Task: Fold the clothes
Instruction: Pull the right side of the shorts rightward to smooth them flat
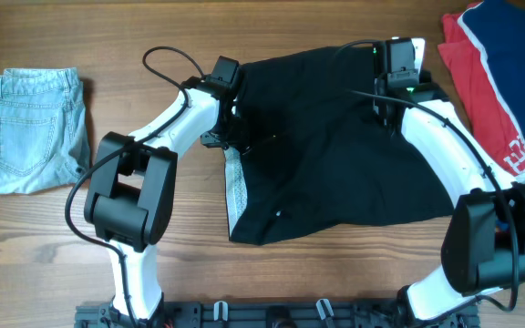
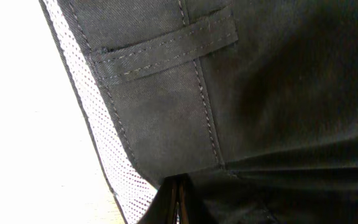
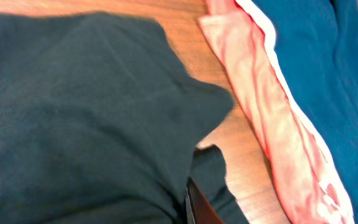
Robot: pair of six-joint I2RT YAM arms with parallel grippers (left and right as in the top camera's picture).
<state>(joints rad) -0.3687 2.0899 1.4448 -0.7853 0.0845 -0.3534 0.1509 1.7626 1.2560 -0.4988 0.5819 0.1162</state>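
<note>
Black shorts [image 1: 335, 155] pinched in left end effector [image 2: 178, 190].

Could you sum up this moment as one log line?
task: folding | left gripper: shut on black shorts | right gripper: at their far edge, grip unclear | denim shorts: folded, left | red-blue garment: right

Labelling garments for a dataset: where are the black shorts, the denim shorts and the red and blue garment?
Black shorts [image 1: 335, 173], overhead view, middle of the fabric.
Denim shorts [image 1: 30, 132], overhead view, middle of the denim.
Red and blue garment [image 1: 518, 64], overhead view, blue panel.
</note>
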